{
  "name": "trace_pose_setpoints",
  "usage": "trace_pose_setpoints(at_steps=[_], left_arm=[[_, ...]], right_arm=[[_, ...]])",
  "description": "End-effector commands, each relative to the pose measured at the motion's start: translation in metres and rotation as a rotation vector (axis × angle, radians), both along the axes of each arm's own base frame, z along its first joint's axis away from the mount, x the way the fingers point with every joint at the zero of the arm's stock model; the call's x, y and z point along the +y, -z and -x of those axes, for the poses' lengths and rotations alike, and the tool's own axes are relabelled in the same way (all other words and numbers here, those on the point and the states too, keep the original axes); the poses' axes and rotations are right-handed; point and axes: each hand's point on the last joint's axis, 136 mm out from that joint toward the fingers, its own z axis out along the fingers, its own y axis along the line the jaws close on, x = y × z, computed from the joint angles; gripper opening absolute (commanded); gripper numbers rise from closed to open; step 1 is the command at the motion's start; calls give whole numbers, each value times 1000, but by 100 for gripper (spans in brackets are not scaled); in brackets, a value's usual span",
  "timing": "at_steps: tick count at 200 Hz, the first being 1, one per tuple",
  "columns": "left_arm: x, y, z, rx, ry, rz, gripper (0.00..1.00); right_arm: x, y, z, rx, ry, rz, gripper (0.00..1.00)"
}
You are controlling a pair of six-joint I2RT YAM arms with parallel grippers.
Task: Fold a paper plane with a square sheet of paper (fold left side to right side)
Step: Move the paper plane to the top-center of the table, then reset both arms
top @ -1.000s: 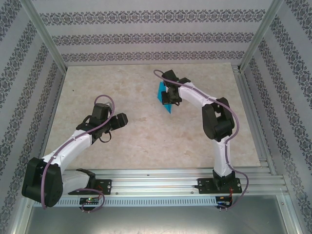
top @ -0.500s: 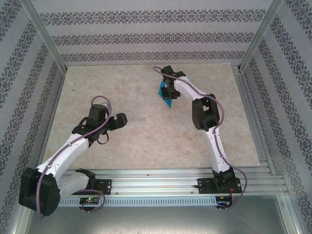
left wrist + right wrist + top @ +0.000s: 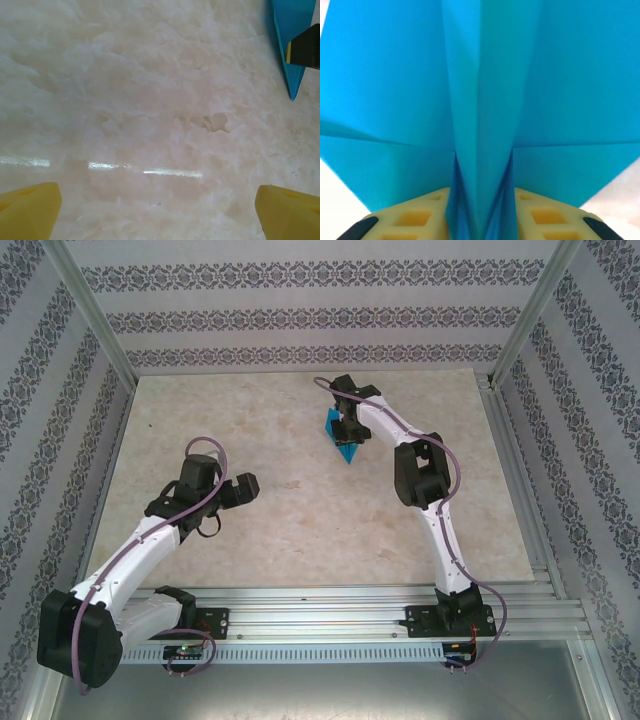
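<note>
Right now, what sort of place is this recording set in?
Probably a purpose-built robot test booth rather than a home or workshop: a marble-look table boxed in by wallpapered panels on metal posts, with two robot arms bolted to a metal rail at its near edge.

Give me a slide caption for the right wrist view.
Teal paper plane, centre ridge standing between the right gripper's yellow fingers.

In the top view the right gripper point(image 3: 344, 428) covers the upper part of the plane point(image 3: 345, 448), and its jaws are too small to read. In the right wrist view the plane runs off the top and both sides. Its ridge's foot hides between fingers point(image 3: 415, 220) cut by the bottom edge, grip unclear.
</note>
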Motion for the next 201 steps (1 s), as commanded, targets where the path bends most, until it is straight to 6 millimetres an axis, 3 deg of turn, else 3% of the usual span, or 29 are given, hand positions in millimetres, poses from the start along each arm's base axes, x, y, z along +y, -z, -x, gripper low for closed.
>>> trace_pose_setpoints(at_steps=[1,38,71,102,125,156,176,201], left_arm=[[7,-18,-5,-44,-14,-17,100],[9,-24,-7,-56,-15,-29,100],[17,-38,-15,-102,-47,-61,100],[44,-65,-29,-199,-151,-151,100],[75,-88,-37,-310,-289,-246,100],[110,-107,-39,-467,-453,-354,100],[125,-104,-35,-524,-514,-424,100],[132,-85,-35,-530,-488,-550,100]], right_arm=[[1,-46,1,-78,-16,20,35],[-1,-74,11,-108,-8,23,42],[-8,-124,33,-189,-5,24,47],[-37,-177,66,-345,39,3,52],[-69,-197,93,-466,64,8,60],[-121,-187,119,-612,150,-7,74],[-158,-172,129,-692,240,-39,97],[-200,-152,134,-820,312,-43,98]])
